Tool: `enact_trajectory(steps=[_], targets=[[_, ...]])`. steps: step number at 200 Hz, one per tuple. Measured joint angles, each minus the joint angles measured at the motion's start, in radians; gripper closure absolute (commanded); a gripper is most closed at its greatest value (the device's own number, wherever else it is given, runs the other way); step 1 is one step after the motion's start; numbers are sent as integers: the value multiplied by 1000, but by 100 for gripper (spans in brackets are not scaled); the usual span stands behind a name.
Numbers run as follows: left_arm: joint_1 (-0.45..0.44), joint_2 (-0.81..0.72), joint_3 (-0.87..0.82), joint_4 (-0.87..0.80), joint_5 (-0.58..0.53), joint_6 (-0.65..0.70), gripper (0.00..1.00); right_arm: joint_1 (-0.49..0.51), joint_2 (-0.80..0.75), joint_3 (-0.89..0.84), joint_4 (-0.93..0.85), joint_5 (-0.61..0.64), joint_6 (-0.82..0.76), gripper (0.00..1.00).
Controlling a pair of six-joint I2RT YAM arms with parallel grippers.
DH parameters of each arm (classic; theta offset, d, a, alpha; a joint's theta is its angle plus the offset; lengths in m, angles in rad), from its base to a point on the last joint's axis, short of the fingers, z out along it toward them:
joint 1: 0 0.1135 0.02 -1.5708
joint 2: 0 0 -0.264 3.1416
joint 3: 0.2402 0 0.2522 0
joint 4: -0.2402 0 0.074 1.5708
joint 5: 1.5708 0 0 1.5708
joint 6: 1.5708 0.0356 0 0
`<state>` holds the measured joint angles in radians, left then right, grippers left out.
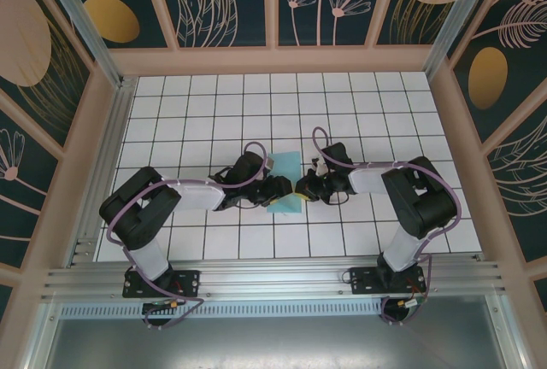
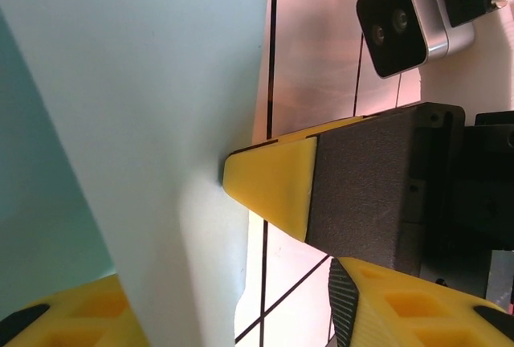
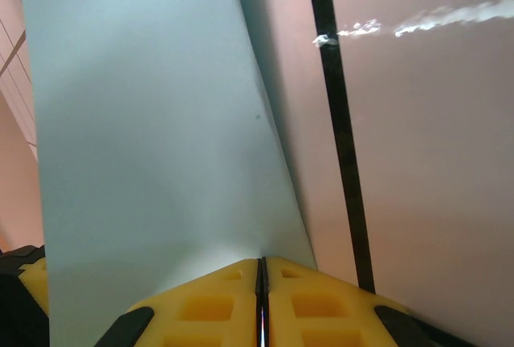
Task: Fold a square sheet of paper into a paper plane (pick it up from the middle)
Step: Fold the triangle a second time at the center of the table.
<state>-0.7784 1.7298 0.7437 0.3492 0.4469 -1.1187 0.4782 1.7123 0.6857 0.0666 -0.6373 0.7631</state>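
Between the two arms, near the middle of the white-tiled tabletop (image 1: 214, 104), sits the sheet of paper (image 1: 288, 168). From above it shows as a narrow pale teal strip running away from the arm bases. Its middle is covered by the two wrists, so its full outline cannot be read, nor how much of it rests on the tiles.

The right tool (image 3: 259, 271) is closed on the sheet's edge. In its own wrist view the two yellow fingers meet along a thin seam, and the paper rises straight out from between them. A crease or folded edge slants down toward the fingertips. The bottom of the frame cuts off the rest of the fingers.

The left tool (image 2: 233, 315) stands with its jaws apart. One yellow finger is low on the left against the paper and the other low on the right, clear of it. The paper runs down between them, unclamped. The left wrist view also shows a yellow fingertip of the right tool touching the paper's edge. The right wrist's camera (image 2: 401, 22) is above it.
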Motion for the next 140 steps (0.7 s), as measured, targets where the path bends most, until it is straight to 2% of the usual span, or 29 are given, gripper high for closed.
enact_trajectory(steps=[72,140], targets=[[0,-85,-35,26,19,-21,48,0,3,0,-1,0,-6,87],[0,-40,-37,136,25,-78,52,-1,4,0,-1,-1,-7,87]])
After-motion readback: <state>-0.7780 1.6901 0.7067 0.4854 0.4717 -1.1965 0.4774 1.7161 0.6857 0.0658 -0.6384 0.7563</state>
